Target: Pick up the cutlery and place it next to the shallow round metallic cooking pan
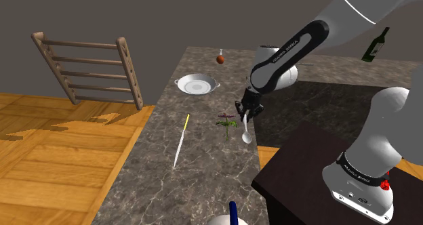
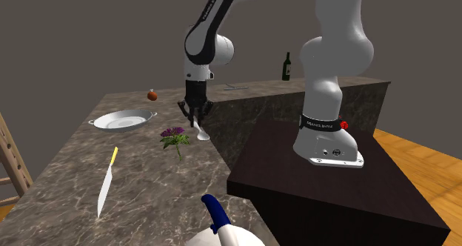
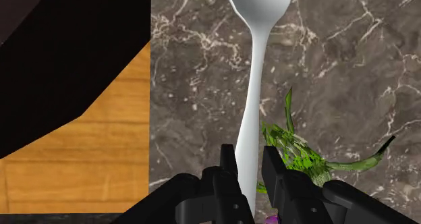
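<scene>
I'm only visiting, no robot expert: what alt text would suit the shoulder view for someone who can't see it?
A white robot arm's black gripper holds a white spoon bowl-down over a dark marble counter. Farther along sits a round pan; a yellow-handled knife lies nearby.

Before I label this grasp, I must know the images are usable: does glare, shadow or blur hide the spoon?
Shoulder view: flat light, white spoon clear against the dark counter under the gripper. Second exterior view: equally crisp, no glare on the pan. Wrist view: handle sharp between the shut fingers, bowl cropped by the frame edge.
</scene>
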Motion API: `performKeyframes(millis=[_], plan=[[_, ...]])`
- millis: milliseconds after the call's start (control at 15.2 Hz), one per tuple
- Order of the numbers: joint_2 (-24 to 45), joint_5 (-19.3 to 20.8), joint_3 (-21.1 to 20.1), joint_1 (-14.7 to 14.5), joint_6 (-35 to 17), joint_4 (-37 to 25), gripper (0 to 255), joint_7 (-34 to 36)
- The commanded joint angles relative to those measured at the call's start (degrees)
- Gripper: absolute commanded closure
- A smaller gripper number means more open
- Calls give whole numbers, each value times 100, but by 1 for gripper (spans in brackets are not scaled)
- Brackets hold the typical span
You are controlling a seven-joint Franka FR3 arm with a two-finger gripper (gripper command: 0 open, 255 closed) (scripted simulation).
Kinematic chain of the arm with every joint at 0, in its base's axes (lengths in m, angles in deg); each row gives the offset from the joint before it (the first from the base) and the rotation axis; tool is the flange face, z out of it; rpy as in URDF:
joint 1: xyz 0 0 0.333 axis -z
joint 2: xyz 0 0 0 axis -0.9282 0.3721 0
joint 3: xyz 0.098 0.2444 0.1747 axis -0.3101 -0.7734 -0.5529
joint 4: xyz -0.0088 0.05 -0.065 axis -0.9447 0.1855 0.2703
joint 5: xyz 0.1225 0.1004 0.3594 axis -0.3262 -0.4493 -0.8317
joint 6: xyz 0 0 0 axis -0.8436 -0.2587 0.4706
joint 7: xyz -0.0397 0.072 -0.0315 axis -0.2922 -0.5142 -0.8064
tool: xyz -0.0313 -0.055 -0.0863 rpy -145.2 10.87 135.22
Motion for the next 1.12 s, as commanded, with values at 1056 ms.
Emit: performKeyframes(millis=[1056], plan=[[2576, -525, 406, 1638, 1888, -3892, 255, -1858]])
